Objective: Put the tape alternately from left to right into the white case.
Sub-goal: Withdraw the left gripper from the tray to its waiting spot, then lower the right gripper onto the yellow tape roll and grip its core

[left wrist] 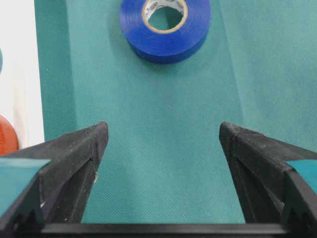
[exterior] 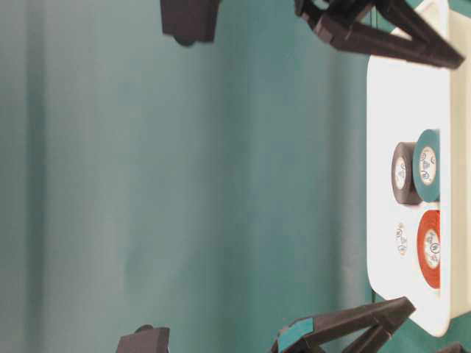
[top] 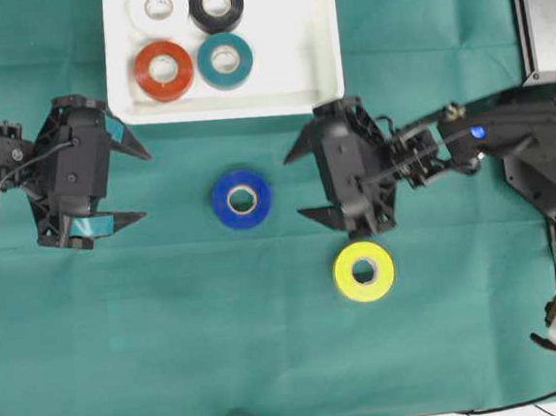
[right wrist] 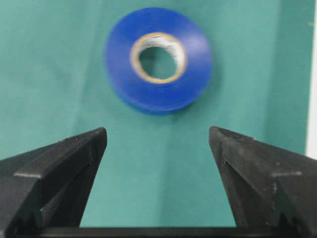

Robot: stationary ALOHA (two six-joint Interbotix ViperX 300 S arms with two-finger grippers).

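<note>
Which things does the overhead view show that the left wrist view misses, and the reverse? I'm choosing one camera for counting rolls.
Only the overhead view shows the yellow roll, black roll, white roll and the open right gripper. Only the left wrist view gives a close look between the open left gripper fingers. Both show the blue roll on the cloth, the red-orange roll, the teal roll and the white case.

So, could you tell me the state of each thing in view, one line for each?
White roll: flat in the case.
Black roll: flat in the case.
Red roll: flat in the case.
Teal roll: flat in the case.
Blue roll: flat on the cloth, between the pincers.
Yellow roll: flat on the cloth.
Case: holds four rolls.
Left pincer: open, empty.
Right pincer: open, empty.
</note>
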